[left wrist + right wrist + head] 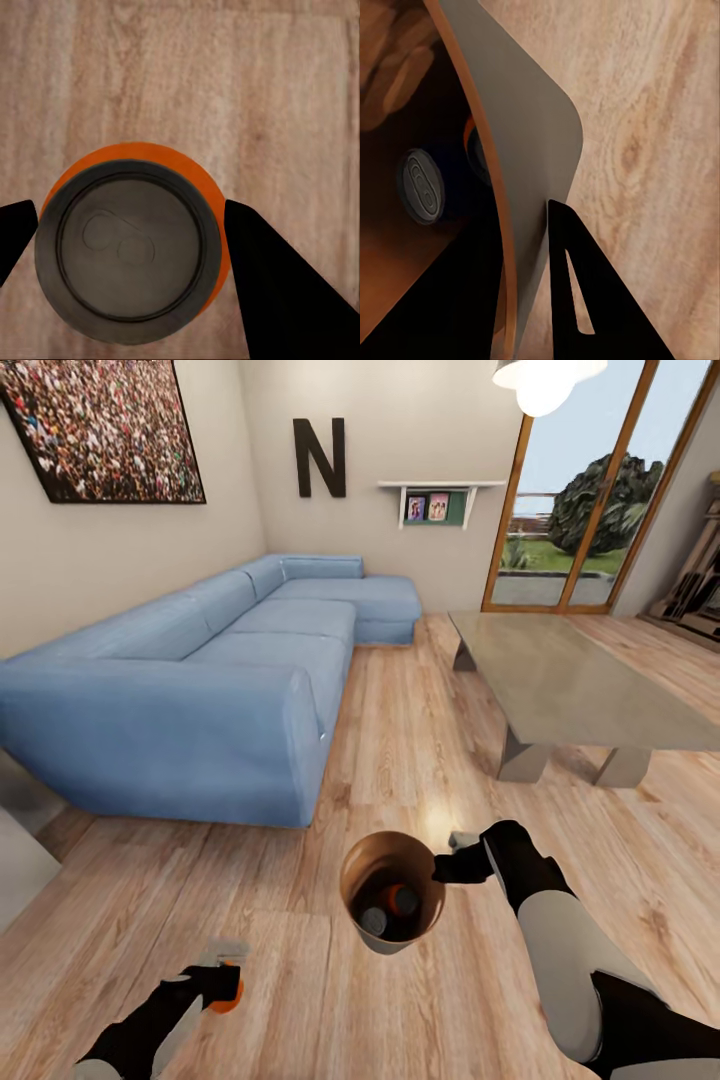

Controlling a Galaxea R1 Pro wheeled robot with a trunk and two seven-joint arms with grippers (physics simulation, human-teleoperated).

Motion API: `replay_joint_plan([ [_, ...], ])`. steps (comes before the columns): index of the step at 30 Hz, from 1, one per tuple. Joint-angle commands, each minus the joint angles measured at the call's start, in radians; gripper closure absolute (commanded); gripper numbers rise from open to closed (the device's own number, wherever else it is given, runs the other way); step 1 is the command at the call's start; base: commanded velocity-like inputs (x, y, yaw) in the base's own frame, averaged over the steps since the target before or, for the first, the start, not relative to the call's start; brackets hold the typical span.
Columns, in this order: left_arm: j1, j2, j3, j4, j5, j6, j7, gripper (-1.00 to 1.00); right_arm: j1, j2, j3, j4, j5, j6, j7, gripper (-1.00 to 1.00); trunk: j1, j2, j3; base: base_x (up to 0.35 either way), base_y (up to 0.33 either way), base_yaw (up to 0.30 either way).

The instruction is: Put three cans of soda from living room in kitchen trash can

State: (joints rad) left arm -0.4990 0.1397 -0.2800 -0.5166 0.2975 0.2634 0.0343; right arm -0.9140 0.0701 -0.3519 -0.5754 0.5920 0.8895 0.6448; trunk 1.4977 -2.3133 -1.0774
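- The left gripper (131, 247) was clamped on an orange soda can (133, 244), held upright above the wooden floor (187, 75).
- The right gripper (455, 863) was pinched on the rim of the trash can (521, 142), held right of the orange can.
- Two cans (388, 910) were seen inside the bucket.
- The blue sofa (220, 670) was seen far left, the coffee table (570, 680) far right.

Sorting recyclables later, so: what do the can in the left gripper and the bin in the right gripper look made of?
The orange can looks like painted metal: dull grey ringed top with an embossed tab. The trash can looks grey, matte plastic or metal outside, with a tan wood-like rim and brown inside; a render leaves this open. The left gripper and right gripper hold them.
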Motion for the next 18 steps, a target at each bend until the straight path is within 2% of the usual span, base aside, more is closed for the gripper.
replay_joint_plan([
  [1, -0.001, 0.0, 0.0, -0.028, -0.002, 0.016, -0.001, 1.0, 0.0, 0.001, -0.002, 0.001, -0.026, 0.008, 0.005, 1.0, -0.004, 0.007, 0.003, 0.0, 0.0, 0.0],
  [3, -0.003, -0.001, -0.002, -0.154, -0.003, 0.093, -0.001, 1.0, 0.0, 0.006, -0.001, 0.004, -0.025, 0.008, 0.002, 1.0, -0.012, 0.021, 0.009, 0.0, 0.0, 0.0],
  [4, -0.003, -0.001, -0.003, -0.249, -0.003, 0.155, -0.001, 1.0, 0.0, 0.008, -0.001, 0.005, -0.025, 0.008, 0.001, 1.0, -0.015, 0.028, 0.013, 0.0, 0.0, 0.0],
  [7, -0.004, 0.0, -0.003, -0.343, -0.003, 0.214, -0.002, 1.0, 0.0, 0.009, 0.0, 0.007, -0.025, 0.008, 0.0, 1.0, -0.027, 0.049, 0.022, 0.0, 0.0, 0.0],
  [11, -0.004, 0.006, -0.004, -0.532, -0.003, 0.314, -0.003, 1.0, 0.001, 0.008, -0.001, 0.009, -0.024, 0.009, -0.003, 1.0, -0.042, 0.077, 0.035, 0.0, 0.0, 0.0],
  [13, -0.005, 0.01, -0.002, -0.667, -0.002, 0.391, -0.007, 1.0, 0.0, 0.008, -0.001, 0.01, -0.023, 0.009, -0.003, 1.0, -0.05, 0.091, 0.041, 0.0, 0.0, 0.0],
  [14, -0.006, 0.01, -0.001, -0.701, -0.002, 0.414, -0.011, 1.0, 0.0, 0.008, -0.001, 0.01, -0.023, 0.009, -0.003, 1.0, -0.054, 0.098, 0.044, 0.0, 0.0, 0.0],
  [15, -0.009, 0.012, 0.0, -0.766, -0.002, 0.461, -0.029, 1.0, 0.0, 0.008, -0.001, 0.01, -0.023, 0.01, -0.003, 1.0, -0.058, 0.105, 0.047, 0.0, 0.0, 0.0],
  [17, -0.023, 0.014, 0.002, -0.821, -0.002, 0.512, -0.065, 1.0, 0.0, 0.008, -0.001, 0.01, -0.022, 0.01, -0.003, 1.0, -0.065, 0.119, 0.053, 0.0, 0.0, 0.0],
  [18, -0.055, 0.019, 0.003, -0.859, -0.002, 0.569, -0.12, 1.0, 0.0, 0.008, 0.001, 0.011, -0.022, 0.01, -0.002, 1.0, -0.069, 0.126, 0.056, 0.0, 0.0, 0.0],
])
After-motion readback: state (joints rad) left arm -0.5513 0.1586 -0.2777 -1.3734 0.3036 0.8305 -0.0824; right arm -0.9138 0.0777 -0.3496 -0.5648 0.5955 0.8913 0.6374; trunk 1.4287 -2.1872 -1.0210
